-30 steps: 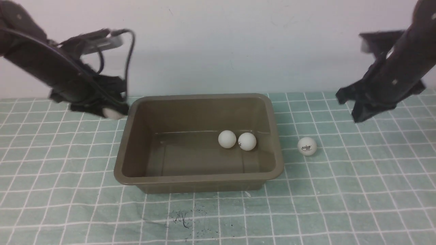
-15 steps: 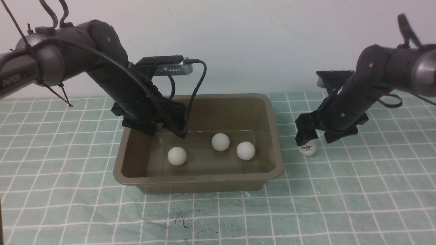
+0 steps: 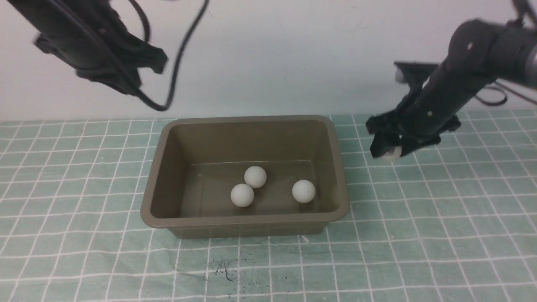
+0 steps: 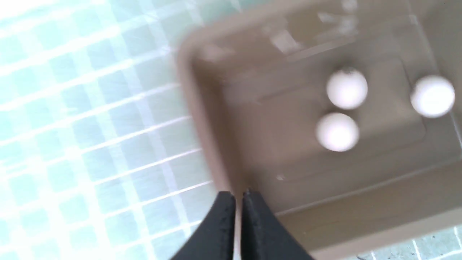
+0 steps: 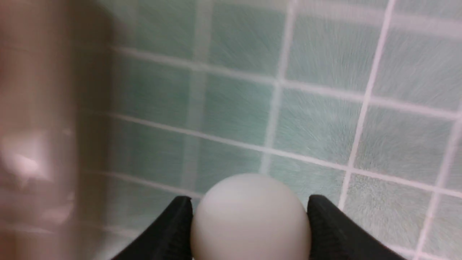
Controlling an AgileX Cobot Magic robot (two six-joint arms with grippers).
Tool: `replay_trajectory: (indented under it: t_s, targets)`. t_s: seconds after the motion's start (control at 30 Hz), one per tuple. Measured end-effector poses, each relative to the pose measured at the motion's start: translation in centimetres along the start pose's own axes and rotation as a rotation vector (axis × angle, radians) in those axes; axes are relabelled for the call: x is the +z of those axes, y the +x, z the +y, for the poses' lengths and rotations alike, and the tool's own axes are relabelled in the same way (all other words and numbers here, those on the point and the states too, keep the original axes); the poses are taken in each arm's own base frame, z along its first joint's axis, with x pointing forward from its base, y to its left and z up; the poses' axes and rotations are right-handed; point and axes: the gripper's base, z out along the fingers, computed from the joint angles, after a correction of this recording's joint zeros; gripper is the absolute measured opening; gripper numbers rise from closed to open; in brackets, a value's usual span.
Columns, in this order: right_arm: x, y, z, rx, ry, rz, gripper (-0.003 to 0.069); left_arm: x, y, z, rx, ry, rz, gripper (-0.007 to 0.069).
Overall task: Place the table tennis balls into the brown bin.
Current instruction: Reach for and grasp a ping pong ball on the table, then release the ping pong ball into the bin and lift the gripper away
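The brown bin [image 3: 247,218] stands mid-table with three table tennis balls on its floor [image 3: 255,176] [image 3: 242,195] [image 3: 303,191]. The left wrist view looks down on the same bin [image 4: 202,108] and balls [image 4: 347,89] [image 4: 337,131] [image 4: 432,96]. My left gripper [image 4: 238,196] is shut and empty, raised high above the bin's far left corner. My right gripper [image 3: 392,152] hangs just right of the bin, above the cloth, shut on a fourth table tennis ball [image 3: 393,154]; that ball [image 5: 251,216] fills the space between its fingers [image 5: 173,224].
A green cloth with a white grid [image 3: 440,235] covers the table. A pale wall [image 3: 285,54] rises behind. A dark scuff mark [image 3: 226,268] lies on the cloth in front of the bin. The left arm's cable [image 3: 176,75] dangles above the bin's far left.
The left gripper dropped its ball into the bin, shut and rose up and left. The right gripper closed on the ball by the bin and lifted it off the cloth.
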Motion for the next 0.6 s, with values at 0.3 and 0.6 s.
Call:
replay_trajectory:
  t_s: [0.3, 0.6]
  targets:
    - [-5.8, 0.5, 8.9, -0.206, -0.14, -0.213, 0.0365, -7.1, 6.9, -0.5, -0.048, 0.038, -0.126, -0.0005]
    - [-1.5, 0.7, 11.6, -0.274, -0.126, -0.203, 0.0596, -6.5, 11.9, -0.8, -0.061, 0.058, -0.112, -0.0005]
